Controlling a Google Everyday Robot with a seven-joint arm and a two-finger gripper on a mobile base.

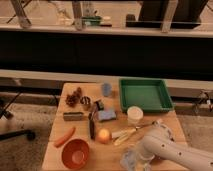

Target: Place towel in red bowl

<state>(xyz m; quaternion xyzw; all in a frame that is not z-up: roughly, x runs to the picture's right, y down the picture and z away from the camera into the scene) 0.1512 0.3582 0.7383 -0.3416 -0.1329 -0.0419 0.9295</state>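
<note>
My end effector (135,158) low over worktop (53,154), at small pale grey-blue wrinkled cloth towel (126,161); can't tell whether clenched or released. Round red-orange bowl (76,153) near, camera-left of end effector. I judge towel light, limp: pinch raised fold.

I saw the pale crumpled towel (128,161) at the tabletop's (56,142) front edge by the gripper (137,156), right of the upright red bowl (76,153).

Looked to me like a robotics lab, wooden table (52,155) crowded with odd test objects, office chair base (20,134) beside it, metal railing (100,30) behind, my gripper (131,160) sat low at the table's front edge.
</note>
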